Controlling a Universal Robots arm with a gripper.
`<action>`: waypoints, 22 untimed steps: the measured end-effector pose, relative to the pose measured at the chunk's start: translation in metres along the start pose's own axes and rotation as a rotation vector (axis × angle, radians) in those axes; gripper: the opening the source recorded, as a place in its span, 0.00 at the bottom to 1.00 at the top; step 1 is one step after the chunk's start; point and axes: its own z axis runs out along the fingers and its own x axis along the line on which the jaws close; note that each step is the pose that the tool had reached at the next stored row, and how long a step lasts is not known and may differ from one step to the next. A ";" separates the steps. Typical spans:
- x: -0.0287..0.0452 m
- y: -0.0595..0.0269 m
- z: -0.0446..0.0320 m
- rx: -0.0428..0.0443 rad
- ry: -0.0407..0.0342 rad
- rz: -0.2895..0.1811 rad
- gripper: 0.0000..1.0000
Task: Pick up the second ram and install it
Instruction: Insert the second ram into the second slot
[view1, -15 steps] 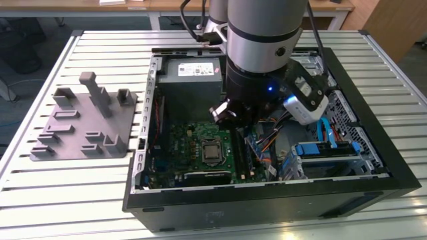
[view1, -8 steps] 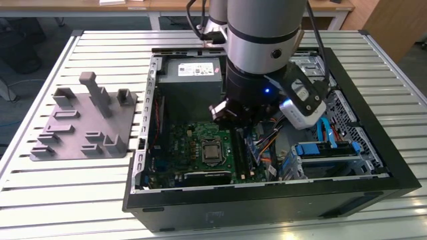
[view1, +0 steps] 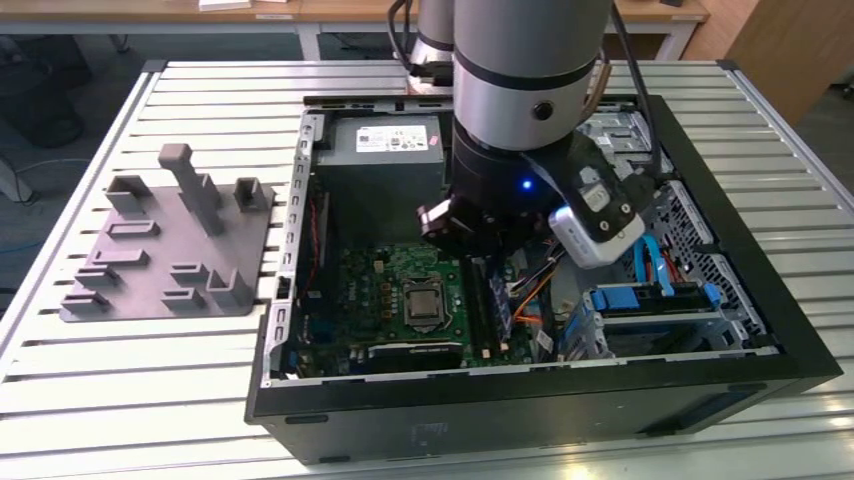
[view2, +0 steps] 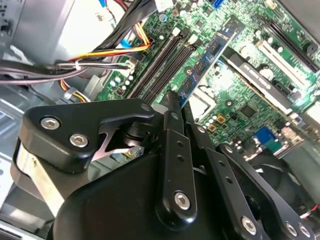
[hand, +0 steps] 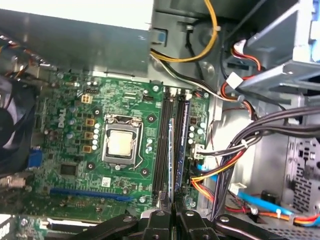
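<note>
We see even room light from above in the exterior view. The slatted table (view1: 80, 200) is bright, while the inside of the computer case (view1: 747, 380) lies dim under the shadow of the arm (view1: 521, 60). A pale sheen runs down the arm's silver tube, and a small blue lamp (view1: 529, 184) glows on the black part below it.

In the first wrist view, a pale surface (hand: 75, 10) beyond the motherboard (hand: 75, 150) is washed out white, and the motherboard itself is well lit. The second ram (hand: 172, 155), pinched in the gripper (hand: 173, 212), shows a bluish sheen.

In the second wrist view, the gripper's black body sits close to the lens. It looks sharp and carries grey highlights.
</note>
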 end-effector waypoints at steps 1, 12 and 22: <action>0.0000 0.0000 0.0001 0.0010 -0.0001 0.012 0.14; 0.0001 0.0000 0.0016 0.0090 -0.0018 0.124 0.14; 0.0002 0.0000 0.0023 0.0149 -0.0029 0.205 0.14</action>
